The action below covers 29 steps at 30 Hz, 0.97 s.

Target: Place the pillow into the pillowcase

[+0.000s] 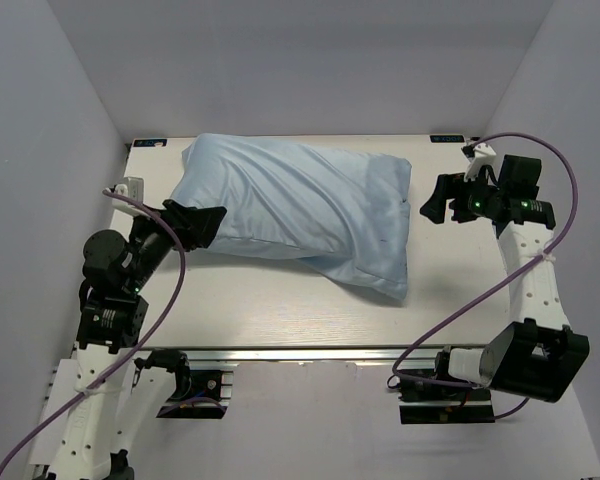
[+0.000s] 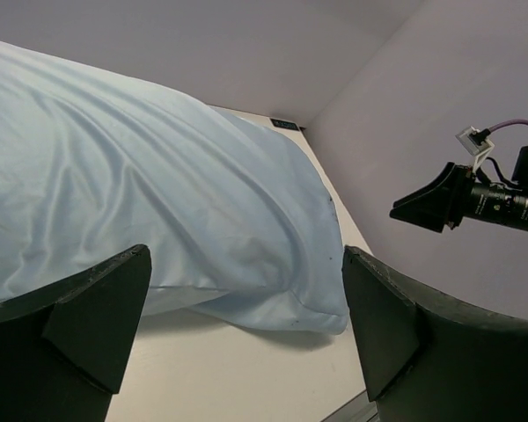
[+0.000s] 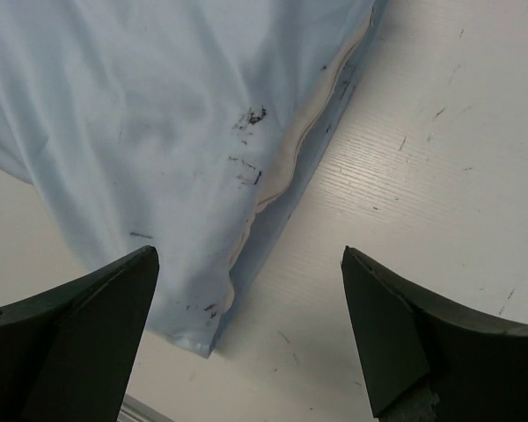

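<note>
The light-blue pillowcase (image 1: 300, 205) lies plump and wrinkled across the back of the table, its far corner toward the front right. The white pillow (image 3: 286, 167) shows only as a thin cream strip at the sleeve's open edge in the right wrist view; the rest is covered by the blue cloth (image 3: 158, 105). My left gripper (image 1: 208, 225) stands open at the case's left end, with the cloth (image 2: 158, 193) just beyond its fingers and nothing between them. My right gripper (image 1: 432, 205) hangs open just right of the case, above bare table, holding nothing.
The pale wooden table (image 1: 280, 310) is walled in by white panels at the left, back and right. A metal rail (image 1: 280, 352) runs along its near edge. Purple cables (image 1: 540, 150) loop off both arms. The right arm's wrist (image 2: 475, 202) shows in the left wrist view.
</note>
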Available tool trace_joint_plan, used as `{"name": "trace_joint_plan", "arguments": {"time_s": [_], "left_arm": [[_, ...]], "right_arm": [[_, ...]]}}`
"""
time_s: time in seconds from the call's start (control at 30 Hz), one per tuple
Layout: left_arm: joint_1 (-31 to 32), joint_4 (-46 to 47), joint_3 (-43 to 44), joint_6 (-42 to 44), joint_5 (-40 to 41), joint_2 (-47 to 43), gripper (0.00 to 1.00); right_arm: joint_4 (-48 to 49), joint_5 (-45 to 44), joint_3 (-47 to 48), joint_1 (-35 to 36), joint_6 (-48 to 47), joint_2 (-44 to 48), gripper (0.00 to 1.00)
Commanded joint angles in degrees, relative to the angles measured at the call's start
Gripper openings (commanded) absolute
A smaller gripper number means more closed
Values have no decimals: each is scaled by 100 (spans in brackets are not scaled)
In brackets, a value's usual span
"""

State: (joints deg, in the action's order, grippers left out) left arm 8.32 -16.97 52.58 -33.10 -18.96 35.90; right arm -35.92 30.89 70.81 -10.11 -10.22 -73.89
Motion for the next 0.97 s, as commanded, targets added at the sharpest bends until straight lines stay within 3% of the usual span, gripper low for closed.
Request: {"name": "trace_joint_plan", "arguments": {"time_s": [0.0, 0.27, 0.53, 0.93], "left_arm": [[-14, -271, 42, 137, -29, -249, 98], [-14, -649, -55, 93, 50, -663, 98], [-14, -1001, 16, 199, 174, -733, 98], [-14, -975, -160, 173, 77, -795, 98]], "right_arm": [[164, -31, -180, 0, -559, 523, 90], [235, -84, -313, 0, -666, 691, 90], [-99, 646, -409, -9, -1070, 744, 89], [252, 558, -480, -9, -156, 639, 90]]}}
